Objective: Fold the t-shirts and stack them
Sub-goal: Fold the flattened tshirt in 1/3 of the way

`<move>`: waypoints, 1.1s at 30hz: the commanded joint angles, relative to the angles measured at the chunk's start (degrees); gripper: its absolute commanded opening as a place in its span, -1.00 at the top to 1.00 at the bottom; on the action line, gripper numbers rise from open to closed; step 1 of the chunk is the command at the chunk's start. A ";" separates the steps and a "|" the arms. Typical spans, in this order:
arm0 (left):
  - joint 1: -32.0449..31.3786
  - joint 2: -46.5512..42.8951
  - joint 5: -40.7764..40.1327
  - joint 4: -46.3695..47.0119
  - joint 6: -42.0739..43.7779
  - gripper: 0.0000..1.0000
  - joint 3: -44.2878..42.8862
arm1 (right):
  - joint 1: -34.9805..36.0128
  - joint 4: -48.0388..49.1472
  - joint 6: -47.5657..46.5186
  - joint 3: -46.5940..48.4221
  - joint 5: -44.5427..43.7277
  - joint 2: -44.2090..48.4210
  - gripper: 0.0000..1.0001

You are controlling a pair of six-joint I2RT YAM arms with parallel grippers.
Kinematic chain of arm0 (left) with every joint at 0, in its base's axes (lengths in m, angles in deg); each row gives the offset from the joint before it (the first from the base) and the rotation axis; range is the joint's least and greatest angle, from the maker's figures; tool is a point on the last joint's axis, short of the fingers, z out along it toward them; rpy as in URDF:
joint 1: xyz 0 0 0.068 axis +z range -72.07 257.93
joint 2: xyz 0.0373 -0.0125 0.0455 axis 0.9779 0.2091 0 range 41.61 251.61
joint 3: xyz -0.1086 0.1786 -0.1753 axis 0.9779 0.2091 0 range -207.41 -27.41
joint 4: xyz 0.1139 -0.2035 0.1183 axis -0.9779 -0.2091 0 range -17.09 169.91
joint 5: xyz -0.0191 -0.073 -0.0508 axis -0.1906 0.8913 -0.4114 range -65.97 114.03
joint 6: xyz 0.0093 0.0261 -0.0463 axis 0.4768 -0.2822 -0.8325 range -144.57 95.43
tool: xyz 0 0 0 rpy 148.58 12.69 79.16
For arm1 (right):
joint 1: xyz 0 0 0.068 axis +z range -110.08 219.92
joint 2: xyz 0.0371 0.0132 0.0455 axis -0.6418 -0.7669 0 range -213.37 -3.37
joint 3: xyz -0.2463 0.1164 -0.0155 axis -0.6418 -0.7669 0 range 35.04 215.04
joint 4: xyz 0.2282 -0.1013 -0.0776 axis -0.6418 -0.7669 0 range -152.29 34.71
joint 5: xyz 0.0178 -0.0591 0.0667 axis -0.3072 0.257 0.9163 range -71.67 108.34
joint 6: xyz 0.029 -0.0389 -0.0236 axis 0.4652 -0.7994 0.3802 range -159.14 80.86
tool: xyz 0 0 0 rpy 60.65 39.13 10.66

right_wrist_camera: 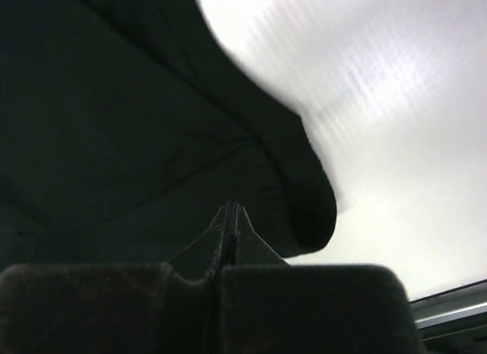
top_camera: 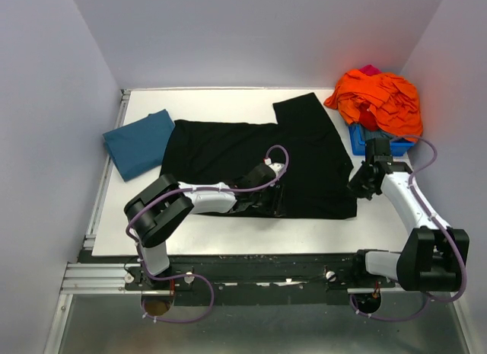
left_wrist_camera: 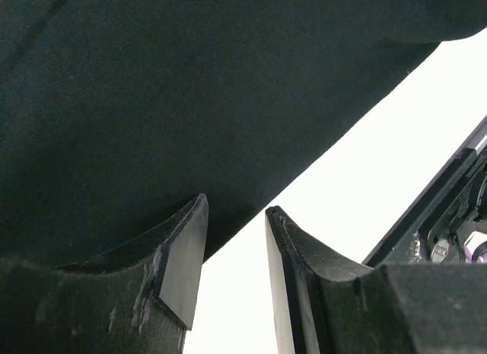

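Note:
A large black t-shirt (top_camera: 228,152) lies spread flat across the middle of the white table (top_camera: 228,234); no print shows. A plain teal-blue t-shirt (top_camera: 139,143) lies folded at the far left, touching the black one's left end. My left gripper (top_camera: 265,202) is at the black shirt's near hem. In the left wrist view it (left_wrist_camera: 236,217) is open, one finger over the cloth (left_wrist_camera: 190,87) and one over bare table. My right gripper (top_camera: 358,184) is at the shirt's right edge. In the right wrist view it (right_wrist_camera: 230,206) is shut on nothing, near the black cloth (right_wrist_camera: 114,103), whose edge curls up beside it.
A heap of orange cloth (top_camera: 378,99) with a bit of pink on top sits on a small blue bin (top_camera: 364,139) at the back right, close behind my right arm. Grey walls enclose the table on three sides. A metal rail (top_camera: 228,274) runs along the near edge.

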 commanded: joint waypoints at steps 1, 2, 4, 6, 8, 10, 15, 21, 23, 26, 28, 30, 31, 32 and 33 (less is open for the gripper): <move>-0.25 -0.97 2.25 -0.83 2.23 -0.03 0.72 | 0.64 -3.86 0.06 -6.29 8.10 2.24 0.99; -0.34 -0.88 2.34 -0.56 2.23 -0.03 0.54 | 0.64 -4.04 0.33 -6.99 7.50 2.33 0.99; -0.43 -1.23 2.34 -0.39 2.23 -0.03 0.45 | 0.64 -4.91 1.91 -6.83 4.09 1.63 0.99; -0.51 -1.32 2.25 -0.56 2.31 -0.03 0.37 | 0.64 -5.09 2.70 -5.78 2.67 -0.21 0.99; -0.51 -1.49 2.08 -1.17 2.58 -0.03 0.10 | 0.55 -4.57 4.45 -5.16 -1.01 -3.20 0.99; -0.51 -1.58 1.90 -1.70 3.02 -0.03 0.10 | 0.55 -3.95 5.07 -4.72 -3.92 -6.79 0.99; -0.60 -2.02 2.25 -3.11 4.25 -0.03 0.89 | 0.55 -8.07 10.86 -2.17 -11.39 -13.40 0.99; -0.87 -5.62 2.78 -3.37 4.86 -0.11 1.51 | 0.55 -8.70 13.35 -1.73 -15.89 -5.70 0.99; -0.95 -7.98 2.78 -3.90 5.13 -0.15 1.07 | 0.64 -5.73 10.20 -3.13 -13.79 -0.86 0.99; -0.78 -12.38 -0.81 -6.53 6.26 -0.21 0.37 | 1.07 0.33 3.17 -5.85 -6.60 6.87 0.99; -0.08 -14.67 -4.15 -8.29 7.23 -0.25 -0.07 | 1.51 5.43 -0.79 -8.22 1.04 11.45 0.99; 1.67 -16.86 -6.79 -10.57 7.59 -0.25 -0.16 | 2.04 10.61 -3.52 -10.51 10.87 14.79 0.99; 2.81 -17.83 -7.93 -11.10 7.68 -0.25 0.19 | 2.30 12.29 -3.97 -11.13 15.01 15.59 0.99; 3.96 -19.06 -9.16 -11.80 7.68 -0.25 0.62 | 2.31 13.96 -3.97 -11.57 18.10 15.69 0.99; 5.27 -20.12 -11.09 -12.59 7.59 -0.25 1.15 | 4.31 15.46 -4.15 -11.57 20.22 15.08 0.99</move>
